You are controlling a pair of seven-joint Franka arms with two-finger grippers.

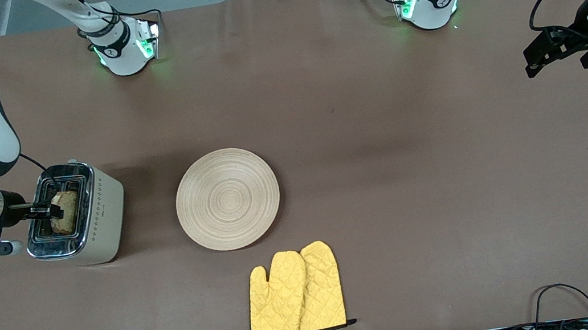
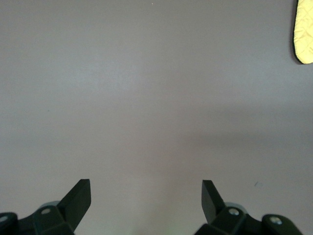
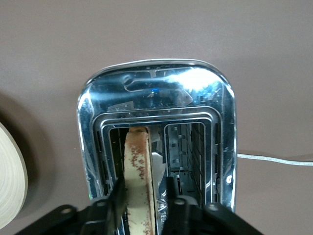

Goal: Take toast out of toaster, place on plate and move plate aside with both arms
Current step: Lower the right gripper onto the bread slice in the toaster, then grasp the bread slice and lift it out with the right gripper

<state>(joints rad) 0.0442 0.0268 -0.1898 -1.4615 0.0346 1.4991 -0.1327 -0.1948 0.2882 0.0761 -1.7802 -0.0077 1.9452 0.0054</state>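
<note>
The toast (image 1: 66, 212) stands in one slot of the cream and chrome toaster (image 1: 101, 215) at the right arm's end of the table. My right gripper (image 1: 50, 211) reaches over the toaster top. In the right wrist view its jaws (image 3: 143, 182) straddle the toast (image 3: 138, 161): one finger lies against it, the other stands a little apart from it. The round wooden plate (image 1: 227, 198) lies empty on the table beside the toaster, and its rim shows in the right wrist view (image 3: 10, 181). My left gripper (image 1: 532, 61) waits open and empty above bare table (image 2: 146, 183) at the left arm's end.
A pair of yellow oven mitts (image 1: 296, 292) lies nearer to the front camera than the plate; a corner shows in the left wrist view (image 2: 304, 32). The toaster's white cord (image 3: 274, 159) trails on the brown cloth. Cables lie along the table's front edge.
</note>
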